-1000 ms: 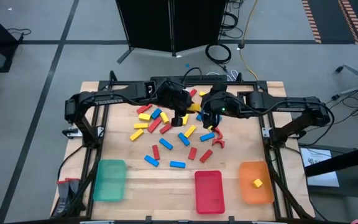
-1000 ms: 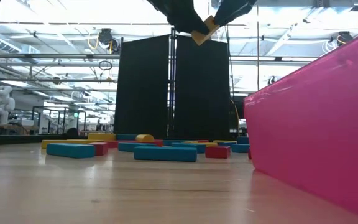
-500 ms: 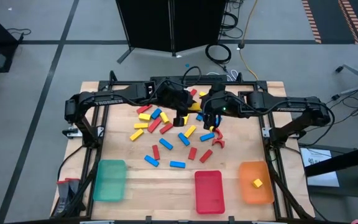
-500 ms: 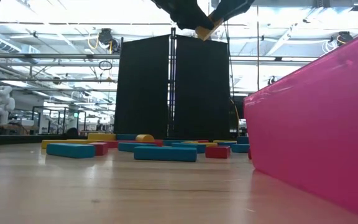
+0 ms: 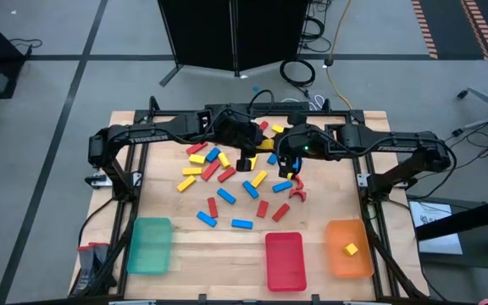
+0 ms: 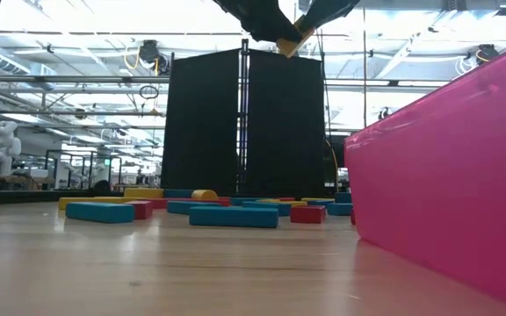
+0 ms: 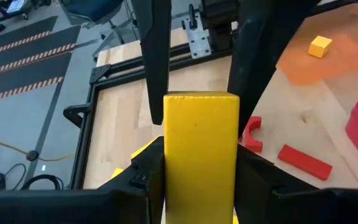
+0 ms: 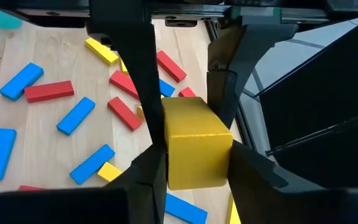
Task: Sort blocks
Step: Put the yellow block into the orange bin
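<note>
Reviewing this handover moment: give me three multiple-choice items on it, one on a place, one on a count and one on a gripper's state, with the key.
1. Where is the large yellow block?
A. Lying on the table among the other blocks
B. In the air above the table, between the left gripper and the right gripper
C. In the red tray

2. How many blocks lie in the orange tray?
A. None
B. Three
C. One

3. What is the left gripper doing?
A. Shut on the yellow block
B. Open and empty
C. Shut on a red block

Key: 1 B, the low view shows it lifted clear of the wood between two sets of fingers. 2 C, the high view shows a single yellow cube there. 3 A, the left wrist view shows its fingers pressed on both sides of the block.
</note>
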`<state>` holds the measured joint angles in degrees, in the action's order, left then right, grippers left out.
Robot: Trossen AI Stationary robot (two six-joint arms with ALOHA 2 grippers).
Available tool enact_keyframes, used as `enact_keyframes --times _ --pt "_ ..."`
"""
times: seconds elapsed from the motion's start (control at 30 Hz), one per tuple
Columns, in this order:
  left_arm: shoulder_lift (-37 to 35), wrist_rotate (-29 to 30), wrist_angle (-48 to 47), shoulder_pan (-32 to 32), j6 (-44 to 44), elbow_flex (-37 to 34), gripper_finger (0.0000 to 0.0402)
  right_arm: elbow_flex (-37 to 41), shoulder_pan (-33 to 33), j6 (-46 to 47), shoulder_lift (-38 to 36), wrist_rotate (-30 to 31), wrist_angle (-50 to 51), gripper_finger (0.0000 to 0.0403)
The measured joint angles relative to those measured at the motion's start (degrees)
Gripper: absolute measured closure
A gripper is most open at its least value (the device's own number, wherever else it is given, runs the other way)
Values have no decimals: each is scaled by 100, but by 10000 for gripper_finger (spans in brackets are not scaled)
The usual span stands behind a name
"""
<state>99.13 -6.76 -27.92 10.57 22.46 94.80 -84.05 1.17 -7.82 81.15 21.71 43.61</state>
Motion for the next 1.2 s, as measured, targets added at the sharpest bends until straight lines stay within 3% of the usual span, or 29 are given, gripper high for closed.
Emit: enact_keyframes --times 0.23,0.5,0.63,0.8,0.93,1.1,1.2 --pt "0 4 2 3 91 0 255 0 0 -17 30 41 -2 286" --pt "0 85 55 0 4 2 72 2 3 -97 50 114 32 286" --pt "-12 87 -241 -3 7 2 22 2 28 5 50 319 317 286" --pt "-95 226 -1062 28 13 2 17 9 22 803 -57 231 1687 286" --pt "-141 408 -1635 60 37 4 27 9 -292 1908 -287 -592 2841 286" --pt "-167 347 -2066 130 39 2 34 9 -1248 3677 -670 -1539 3995 286" --pt "-173 -93 -2079 258 30 -40 34 9 -2036 4930 -900 -1727 4269 286"
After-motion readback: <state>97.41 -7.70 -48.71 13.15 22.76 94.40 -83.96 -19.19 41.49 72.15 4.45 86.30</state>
